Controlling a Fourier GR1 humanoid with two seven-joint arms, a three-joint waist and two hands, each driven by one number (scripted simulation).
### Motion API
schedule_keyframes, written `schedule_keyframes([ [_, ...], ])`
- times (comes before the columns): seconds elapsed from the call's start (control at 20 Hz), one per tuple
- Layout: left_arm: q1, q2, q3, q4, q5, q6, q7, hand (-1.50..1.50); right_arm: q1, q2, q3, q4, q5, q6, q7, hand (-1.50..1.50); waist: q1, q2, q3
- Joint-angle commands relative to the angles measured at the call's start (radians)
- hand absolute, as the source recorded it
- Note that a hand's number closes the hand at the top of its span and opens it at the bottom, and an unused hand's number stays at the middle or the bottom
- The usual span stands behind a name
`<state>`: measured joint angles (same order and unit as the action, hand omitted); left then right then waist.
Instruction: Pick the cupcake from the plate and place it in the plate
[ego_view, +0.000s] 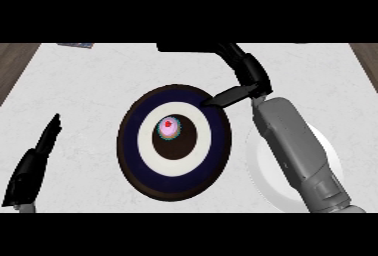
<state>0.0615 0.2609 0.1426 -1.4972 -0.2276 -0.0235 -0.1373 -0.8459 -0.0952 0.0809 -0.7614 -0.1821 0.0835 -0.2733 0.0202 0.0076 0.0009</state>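
Observation:
A small cupcake (169, 128) with pink icing and a red top stands in the dark centre of a round plate (136, 131) ringed in dark blue, white and brown. My right hand (244, 70) hovers beyond the plate's far right rim, empty, fingers relaxed and open, thumb over the plate's upper right edge. Its grey forearm (295, 150) crosses a plain white plate (331, 160) at the right and hides much of it. My left hand (33, 165) rests open at the lower left, fingers straight and pointing up, well clear of both plates.
The counter (88, 85) is pale marble with wooden strips at the far left and far right edges. A small dark object (76, 45) lies at the back left corner, cut off by the frame.

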Motion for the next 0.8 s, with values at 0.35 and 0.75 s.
schedule_keyframes([
  [0.35,-0.066,-0.018,-0.022,0.007,-0.011,-0.009,0.033,0.00,-0.066,-0.225,-0.153,0.394,-0.015,0.302,-0.387,-1.50,0.027,0.015,0.001],
  [0.75,-0.001,-0.004,0.009,0.034,0.007,-0.029,-0.044,0.00,-0.090,-0.297,-0.161,0.540,0.031,0.396,-0.502,-1.50,0.033,0.015,0.001],
])
